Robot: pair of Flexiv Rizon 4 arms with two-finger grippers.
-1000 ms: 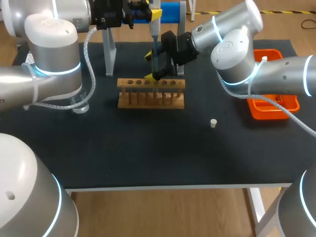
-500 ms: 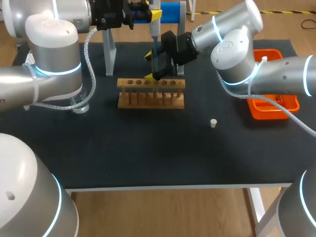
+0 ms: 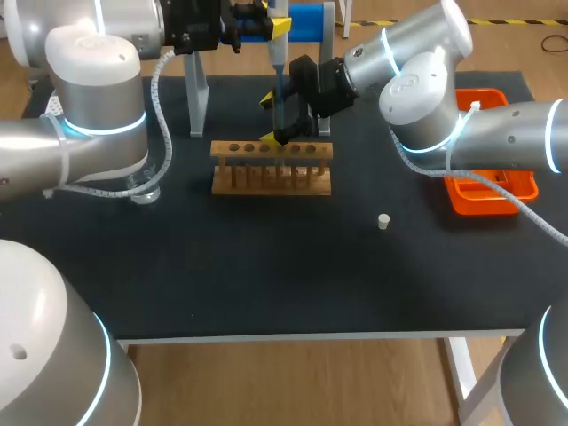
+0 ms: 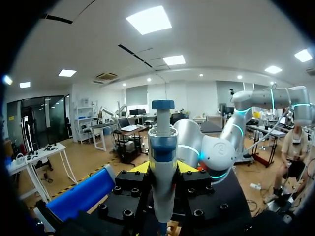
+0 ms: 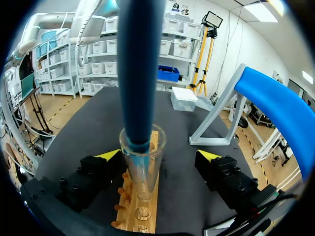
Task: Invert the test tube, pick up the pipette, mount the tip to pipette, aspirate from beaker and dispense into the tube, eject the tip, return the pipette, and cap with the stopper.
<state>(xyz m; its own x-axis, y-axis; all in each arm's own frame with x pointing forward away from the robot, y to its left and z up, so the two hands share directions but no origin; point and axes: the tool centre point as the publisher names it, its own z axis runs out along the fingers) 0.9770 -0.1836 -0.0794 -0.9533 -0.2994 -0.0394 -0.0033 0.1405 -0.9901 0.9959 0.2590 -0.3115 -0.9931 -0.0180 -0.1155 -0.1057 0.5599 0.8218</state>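
The white stopper (image 3: 383, 221) is lying alone on the black table (image 3: 266, 275), right of centre in the head view. Behind it the wooden rack (image 3: 272, 169) is standing mid-frame, and the orange tray (image 3: 486, 197) is sitting at the right edge. Over the rack, the right gripper (image 3: 275, 119) is hanging with its fingers spread wide on either side of the test tube (image 5: 141, 172), not touching it. The tube is standing upright in the rack. At top centre the pipette (image 3: 278, 53), clamped in the left gripper (image 4: 163, 172), is dipping its blue tip (image 5: 139, 73) into the tube's mouth.
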